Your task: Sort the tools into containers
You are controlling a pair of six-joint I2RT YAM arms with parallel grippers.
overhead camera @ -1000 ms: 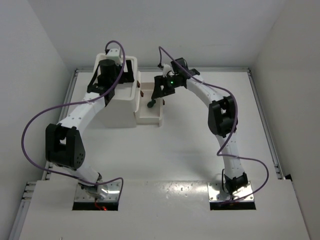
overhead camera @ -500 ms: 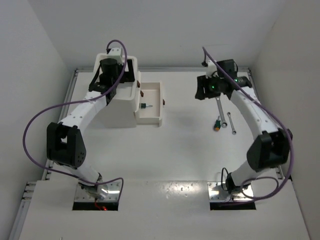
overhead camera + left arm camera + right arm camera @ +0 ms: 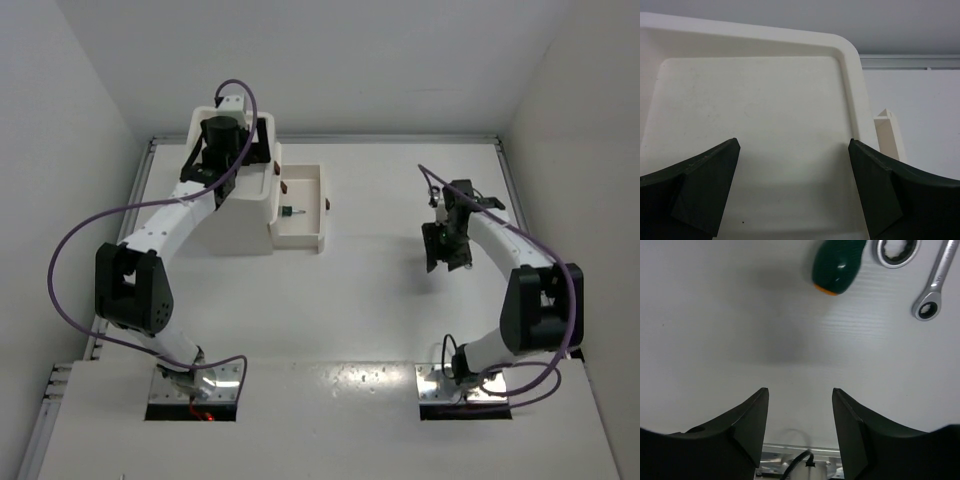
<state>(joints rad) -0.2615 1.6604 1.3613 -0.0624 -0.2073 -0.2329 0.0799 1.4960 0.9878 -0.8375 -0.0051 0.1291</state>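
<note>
The white drawer unit [image 3: 240,215] stands at the back left, with one drawer [image 3: 318,210] pulled out to its right. A stubby green screwdriver [image 3: 290,211] lies in that drawer. My left gripper [image 3: 226,150] hovers over the unit's shallow top tray [image 3: 755,100], open and empty [image 3: 794,147]. My right gripper [image 3: 438,252] hangs low over the table at the right, open with nothing between its fingers [image 3: 800,395]. Just beyond it lie a green screwdriver with an orange end [image 3: 837,265] and two silver wrenches [image 3: 895,250] [image 3: 935,282]. My right arm hides these in the top view.
Small dark-red knobs [image 3: 283,186] show on the drawer fronts. A corner of the open drawer [image 3: 887,127] sits right of the tray. White walls close in the table at the back and both sides, and a metal rail [image 3: 520,210] runs along the right edge.
My right arm has swung from over the open drawer to the right side of the table and come down by the tools there. The screwdriver stays in the drawer. The left arm is still.
</note>
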